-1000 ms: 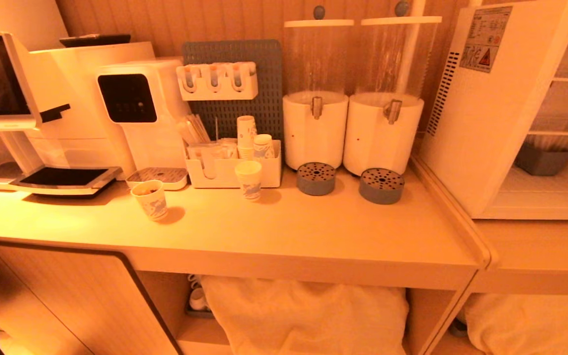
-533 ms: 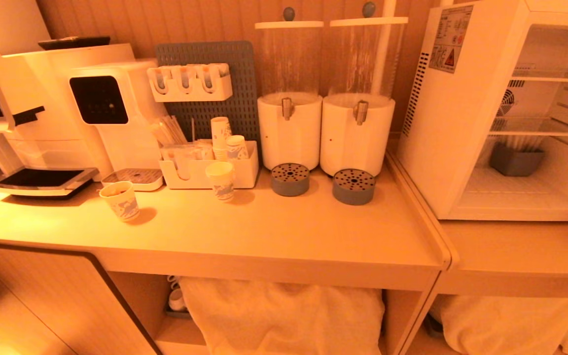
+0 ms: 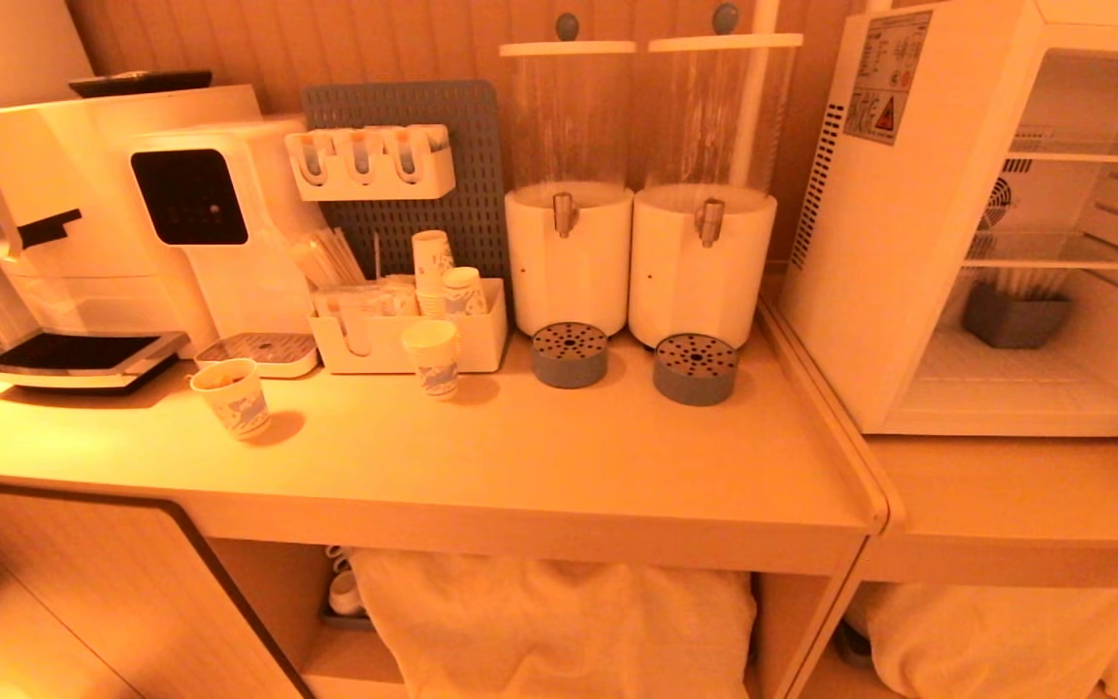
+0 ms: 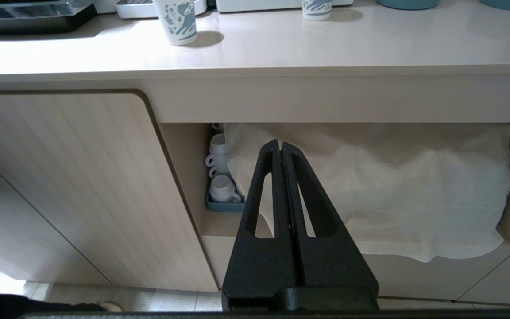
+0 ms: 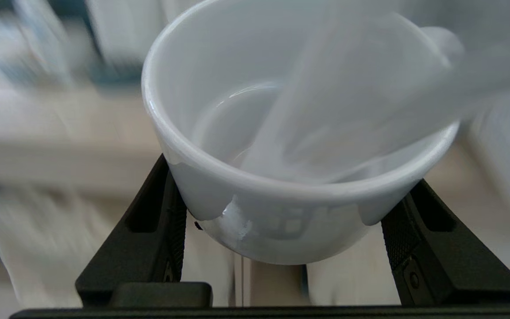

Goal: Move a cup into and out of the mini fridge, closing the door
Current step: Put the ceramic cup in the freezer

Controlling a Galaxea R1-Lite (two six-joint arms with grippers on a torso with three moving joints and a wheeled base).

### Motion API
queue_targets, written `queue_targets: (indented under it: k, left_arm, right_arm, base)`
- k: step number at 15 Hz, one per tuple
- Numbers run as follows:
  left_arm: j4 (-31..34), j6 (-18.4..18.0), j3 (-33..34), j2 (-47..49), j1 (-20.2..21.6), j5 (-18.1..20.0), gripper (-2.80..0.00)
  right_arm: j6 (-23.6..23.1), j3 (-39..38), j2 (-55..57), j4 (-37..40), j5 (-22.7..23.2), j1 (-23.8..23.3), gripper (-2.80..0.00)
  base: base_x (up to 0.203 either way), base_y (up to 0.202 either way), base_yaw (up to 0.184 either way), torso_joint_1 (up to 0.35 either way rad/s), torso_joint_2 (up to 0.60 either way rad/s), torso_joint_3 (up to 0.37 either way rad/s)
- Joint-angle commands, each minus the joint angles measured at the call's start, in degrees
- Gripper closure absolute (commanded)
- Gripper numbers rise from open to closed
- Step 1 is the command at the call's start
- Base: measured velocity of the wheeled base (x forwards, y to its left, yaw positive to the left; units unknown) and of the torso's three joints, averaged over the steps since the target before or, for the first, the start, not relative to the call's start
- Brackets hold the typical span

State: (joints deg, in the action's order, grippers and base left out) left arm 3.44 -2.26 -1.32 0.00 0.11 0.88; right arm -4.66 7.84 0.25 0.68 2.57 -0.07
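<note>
Shifted toward the open mini fridge (image 3: 918, 243), carrying the cup (image 5: 299, 146) pinched in right end effector (image 5: 281, 212); next needs placing inside.

Pale countertop (image 3: 569, 456) bearing two blue-printed paper cups (image 3: 231, 396) (image 3: 431, 357), white organizer caddy (image 3: 404, 340), two drink dispensers (image 3: 569, 257) (image 3: 702, 262) with grey drip trays (image 3: 570, 354), and drink machines (image 3: 219, 223) at left. Lower adjoining shelf (image 3: 1025, 495) carrying open mini fridge (image 3: 918, 223).
</note>
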Motion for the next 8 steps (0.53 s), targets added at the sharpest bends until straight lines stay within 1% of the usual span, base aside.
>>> queue_targets:
  k: [1,3,5,8]
  left_arm:
    - [-0.01,-0.03,0.00,0.00,-0.02,0.00,0.00]
    - [-0.01,-0.03,0.00,0.00,-0.02,0.00,0.00]
    - [-0.01,-0.11,0.00,0.00,0.07,0.00,0.00]
    - [-0.01,-0.03,0.00,0.00,0.00,0.00,0.00]
  right_arm:
    - [-0.03,8.81,1.34,2.77,1.58,0.02,0.00]
    - [0.69,20.43,6.90,7.78,5.00,-0.10,0.00]
    - [2.22,28.49,17.35,10.15,8.03,-0.31,0.00]
    - [5.75,39.57,35.31,12.25,12.20,-0.37,0.00]
  base:
    - [0.000,0.000,0.000,0.000,0.00,0.000]
    - [0.000,0.000,0.000,0.000,0.00,0.000]
    - [0.000,0.000,0.000,0.000,0.00,0.000]
    - [0.000,0.000,0.000,0.000,0.00,0.000]
